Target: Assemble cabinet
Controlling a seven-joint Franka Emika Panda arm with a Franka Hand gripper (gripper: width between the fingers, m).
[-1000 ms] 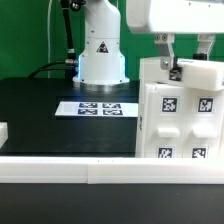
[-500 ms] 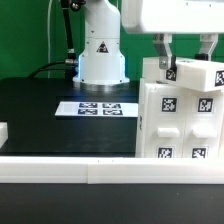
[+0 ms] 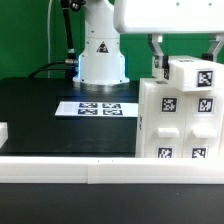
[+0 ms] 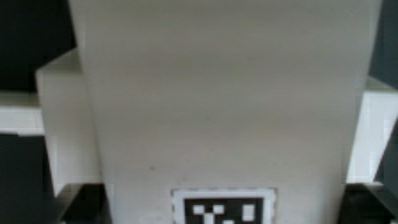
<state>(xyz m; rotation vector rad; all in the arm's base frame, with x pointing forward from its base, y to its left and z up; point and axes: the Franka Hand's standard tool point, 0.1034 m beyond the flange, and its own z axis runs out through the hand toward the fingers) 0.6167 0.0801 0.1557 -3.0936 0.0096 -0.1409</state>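
The cabinet (image 3: pixel 175 125) is the large white box-shaped body at the exterior view's right, with several tagged panels on its front. A small white block (image 3: pixel 195 75) with tags on more than one face rests at or just above the cabinet's top. My gripper (image 3: pixel 188 60) comes down from above, a finger on each side of the block, and is shut on it. In the wrist view the block (image 4: pixel 214 100) fills most of the picture, with a tag at the edge between my dark fingers (image 4: pixel 71 200). My gripper (image 4: pixel 217 205) is closed around it.
The marker board (image 3: pixel 100 107) lies flat on the black table in front of the robot's white base (image 3: pixel 100 50). A white rail (image 3: pixel 60 165) runs along the table's front edge. A small white part (image 3: pixel 3 130) sits at the exterior view's far left.
My gripper and the block it holds have turned a little in place. The cabinet has not moved.
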